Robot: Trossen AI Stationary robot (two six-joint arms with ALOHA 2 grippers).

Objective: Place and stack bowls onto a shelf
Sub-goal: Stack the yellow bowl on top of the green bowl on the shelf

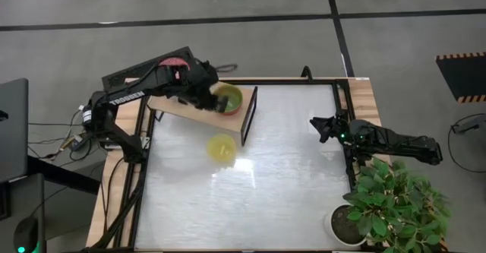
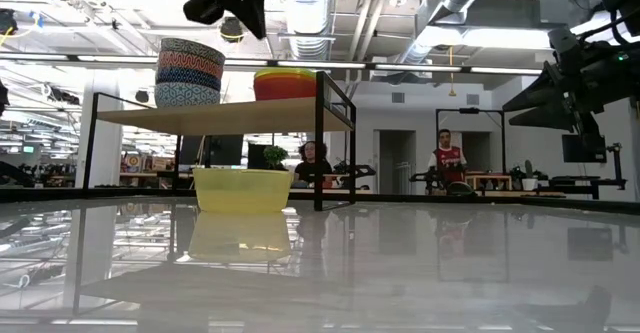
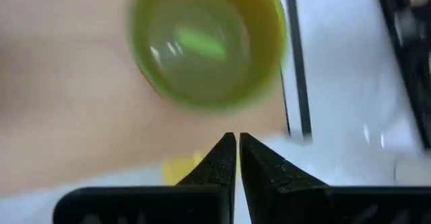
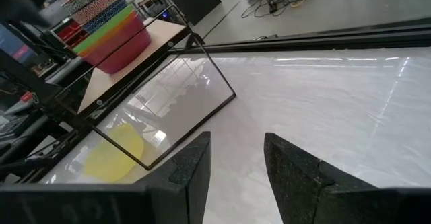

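The shelf (image 1: 176, 106) stands at the table's far left, a light board on a dark frame (image 2: 220, 116). On it sit two stacks of bowls: patterned ones (image 2: 190, 73) and plain ones (image 2: 285, 83) with a green bowl (image 1: 228, 99) on top. A lone yellow bowl (image 1: 222, 147) (image 2: 243, 188) rests on the tabletop in front of the shelf. My left gripper (image 3: 237, 143) hovers shut above the shelf, just near of the green bowl (image 3: 209, 42), touching nothing. My right gripper (image 4: 236, 150) waits open at the table's right edge (image 1: 326, 127).
A potted plant (image 1: 383, 203) stands at the table's near right corner, beside the right arm. The shelf's dark end panel (image 1: 248, 116) stands upright between the shelf and the open silvery tabletop (image 1: 288, 177). People sit far off in the room behind (image 2: 447, 153).
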